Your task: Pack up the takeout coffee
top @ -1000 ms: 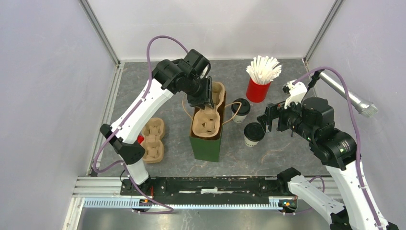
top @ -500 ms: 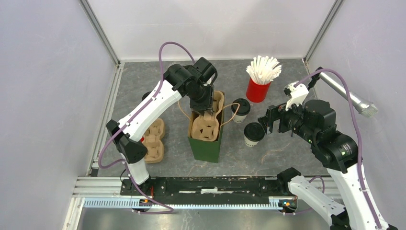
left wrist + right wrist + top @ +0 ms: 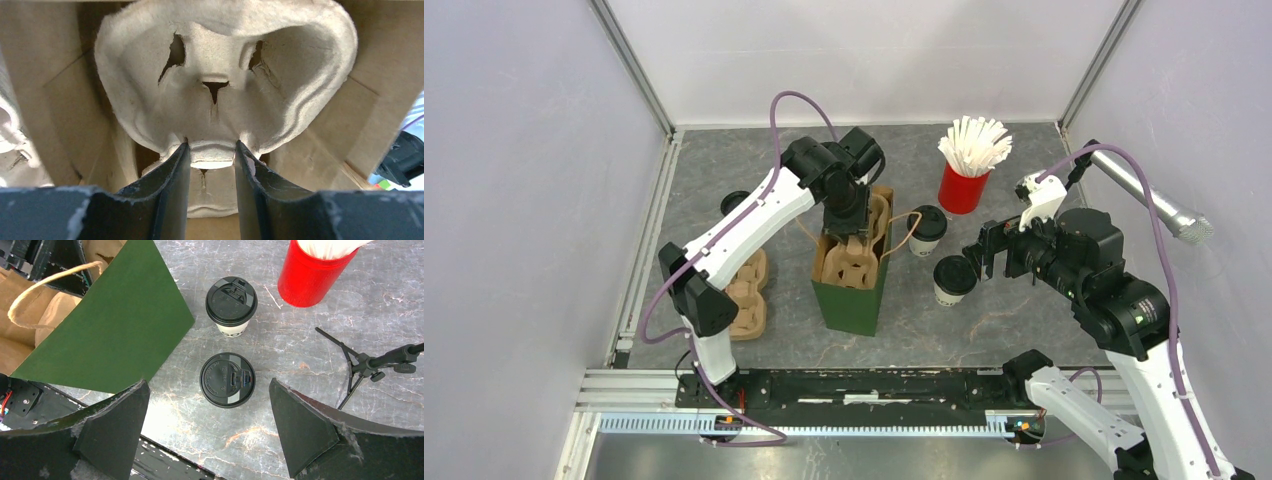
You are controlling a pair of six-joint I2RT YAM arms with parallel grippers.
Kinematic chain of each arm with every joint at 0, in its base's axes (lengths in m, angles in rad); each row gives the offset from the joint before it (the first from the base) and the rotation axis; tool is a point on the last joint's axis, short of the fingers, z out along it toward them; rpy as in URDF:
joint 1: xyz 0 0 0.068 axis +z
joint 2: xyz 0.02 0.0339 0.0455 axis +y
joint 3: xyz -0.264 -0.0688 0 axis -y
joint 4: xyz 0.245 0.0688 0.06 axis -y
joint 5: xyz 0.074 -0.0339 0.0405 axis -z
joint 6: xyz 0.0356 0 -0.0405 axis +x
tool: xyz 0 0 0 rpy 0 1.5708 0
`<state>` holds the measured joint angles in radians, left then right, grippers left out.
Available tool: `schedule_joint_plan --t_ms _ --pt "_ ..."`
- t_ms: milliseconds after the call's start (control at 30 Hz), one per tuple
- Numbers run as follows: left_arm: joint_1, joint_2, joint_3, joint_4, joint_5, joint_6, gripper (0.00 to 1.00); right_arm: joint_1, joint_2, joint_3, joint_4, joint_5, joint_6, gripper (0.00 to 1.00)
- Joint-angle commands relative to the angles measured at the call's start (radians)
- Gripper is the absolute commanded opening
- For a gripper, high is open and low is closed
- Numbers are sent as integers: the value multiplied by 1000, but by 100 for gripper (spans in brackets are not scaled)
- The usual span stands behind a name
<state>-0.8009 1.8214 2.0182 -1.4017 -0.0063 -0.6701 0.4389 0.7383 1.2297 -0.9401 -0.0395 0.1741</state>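
1. Far left: a spare brown moulded-pulp cup carrier [image 3: 746, 292] lies flat on the grey marbled tabletop [image 3: 924, 330], beside the left arm's lower link.
2. Left arm [image 3: 744, 220]: it rises from its base and leans right, with the wrist bent down over the open top of the tall green paper bag [image 3: 852, 305].
3. Left gripper [image 3: 211, 150]: the jaws are partly closed and pinch the centre tab of a second brown pulp carrier [image 3: 220, 80], which sits partly inside the bag's mouth.
4. Takeout coffee: two small white paper cups with round black plastic lids stand upright on the tabletop just right of the bag, much shorter than it. The far cup [image 3: 231, 302] shows its white wall with dark print. The near cup [image 3: 227, 379] shows mainly its lid. The two are close but apart.
5. A red cup of white straws [image 3: 964, 185] stands behind and to the right of the far cup.
6. Right arm [image 3: 1124, 300]: the elbow is raised and the wrist is angled down towards the cups.
7. Right gripper [image 3: 207, 381]: the jaws are spread wide and hold nothing. It hovers above the near cup without touching it.
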Motion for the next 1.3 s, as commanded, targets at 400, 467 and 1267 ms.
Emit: schedule_joint_plan --t_ms 400,467,1267 --pt "-12 2 -173 78 -38 34 26 4 3 -1 32 19 -23 98" --pt "-12 -3 -202 95 -40 30 28 4 -1 -5 31 21 -24 98" --pt "-12 -80 92 17 2 22 100 4 -33 -71 85 29 55 98"
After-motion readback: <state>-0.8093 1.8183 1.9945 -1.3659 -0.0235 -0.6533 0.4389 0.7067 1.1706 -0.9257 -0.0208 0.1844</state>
